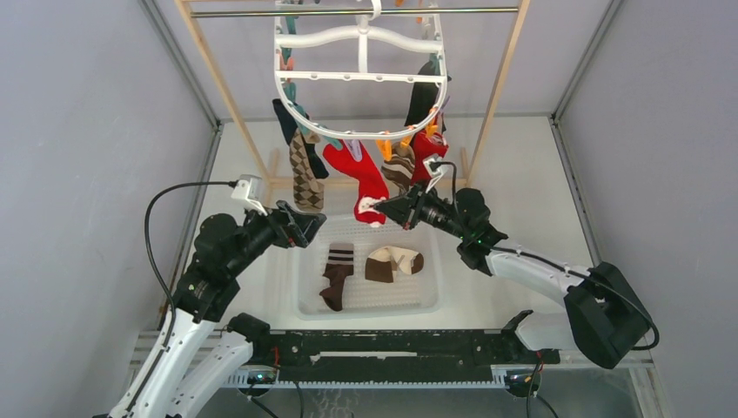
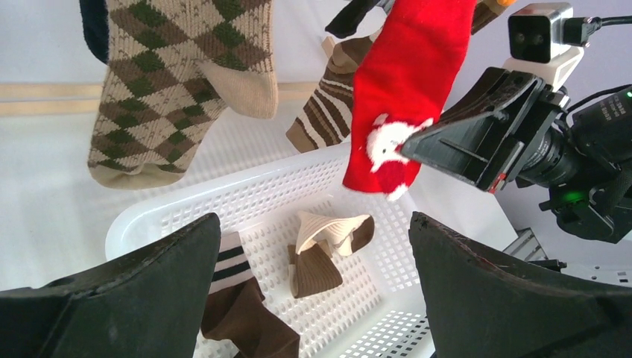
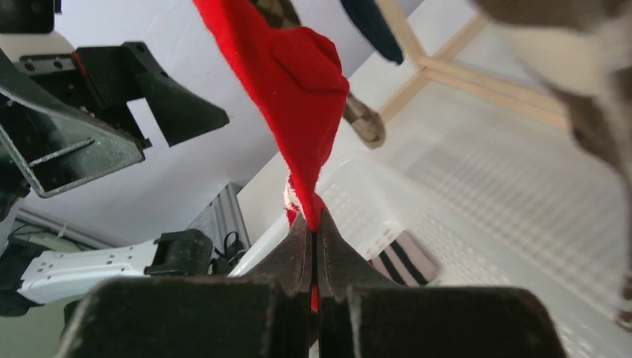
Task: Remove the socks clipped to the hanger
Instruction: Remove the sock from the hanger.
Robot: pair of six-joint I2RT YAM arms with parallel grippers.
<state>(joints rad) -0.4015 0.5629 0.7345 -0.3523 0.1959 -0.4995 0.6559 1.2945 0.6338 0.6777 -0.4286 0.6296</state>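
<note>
**My right gripper [image 3: 314, 224] pinches the red sock [image 1: 365, 178]; my left gripper [image 1: 309, 228] hangs empty.**

The red sock hangs from the front rim of the white hanger [image 1: 361, 77], which hooks over the metal rod [image 1: 348, 12] of the wooden rack. My right jaws are pressed tight together on its lower tip, beside the white mark, above the far edge of the white basket [image 1: 305, 261]. My left jaws are spread as wide as they go, holding nothing, near the basket's far left corner and below the tan argyle sock [image 1: 305, 170]. That sock hangs from the hanger too, as do a navy, a brown striped and a black one. In the basket lie a brown sock with a striped cuff [image 1: 335, 274] and a folded tan and brown sock [image 1: 393, 261], apart from each other.
</note>
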